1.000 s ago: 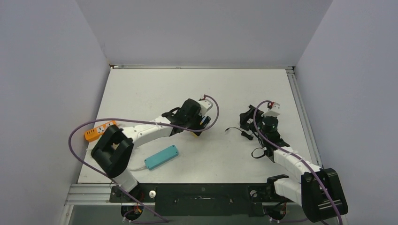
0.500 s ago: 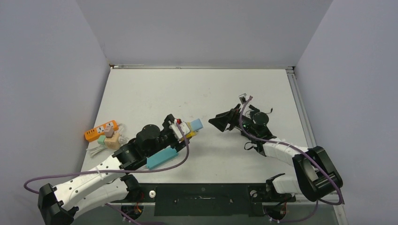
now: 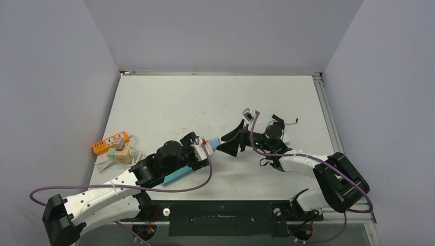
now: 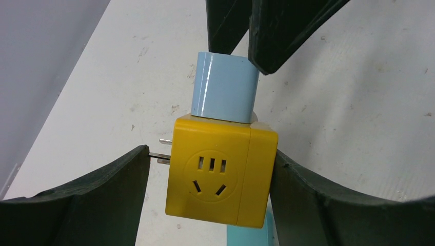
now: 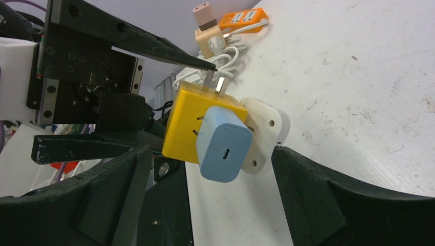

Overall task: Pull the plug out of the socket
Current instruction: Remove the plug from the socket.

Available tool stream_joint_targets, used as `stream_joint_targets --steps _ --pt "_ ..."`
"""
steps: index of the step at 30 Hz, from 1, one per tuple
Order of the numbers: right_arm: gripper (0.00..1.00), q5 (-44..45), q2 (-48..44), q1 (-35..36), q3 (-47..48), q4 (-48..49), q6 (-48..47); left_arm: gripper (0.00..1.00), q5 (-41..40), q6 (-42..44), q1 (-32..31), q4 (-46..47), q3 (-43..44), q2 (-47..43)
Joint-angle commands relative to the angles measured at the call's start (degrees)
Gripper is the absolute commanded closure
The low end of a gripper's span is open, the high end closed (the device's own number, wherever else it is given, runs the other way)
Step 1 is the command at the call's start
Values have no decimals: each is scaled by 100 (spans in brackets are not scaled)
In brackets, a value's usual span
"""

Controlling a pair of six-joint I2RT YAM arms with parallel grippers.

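My left gripper (image 4: 210,164) is shut on a yellow cube socket (image 4: 220,177): one finger presses its metal prongs, the other its right face. A light-blue plug (image 4: 224,84) sticks out of the socket's far face. In the right wrist view the plug (image 5: 223,143) points at the camera, with the socket (image 5: 187,120) behind it. My right gripper (image 5: 210,151) is open, a finger on each side of the plug with a gap to both. From above, the plug (image 3: 214,142) sits between the two grippers, left gripper (image 3: 205,147) and right gripper (image 3: 228,143), above the table's middle front.
A teal power strip (image 3: 179,174) lies under the left arm. An orange power strip (image 3: 110,142) and beige and green adapters (image 3: 120,154) with white cord sit at the left edge. A black cable (image 3: 279,125) lies behind the right arm. A white piece (image 5: 261,133) sits against the socket.
The right gripper has swung left and now straddles the plug, opening slightly wider. The left gripper has shifted a little with the socket and plug still in it.
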Motion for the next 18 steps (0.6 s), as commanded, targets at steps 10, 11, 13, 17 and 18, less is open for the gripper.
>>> stream_joint_targets --steps 10,11,13,17,18 --pt "35 -390 534 387 478 453 64 100 313 8 -56 768 186 -75" --pt "37 -392 537 387 476 462 77 100 324 0 -71 794 172 -91" --pt "45 -424 555 387 485 505 124 100 335 6 -110 803 150 -119" --pt "61 -545 657 383 486 751 329 100 229 65 -193 823 109 -164" --pt "64 -572 691 379 493 798 371 100 195 83 -204 833 100 -175"
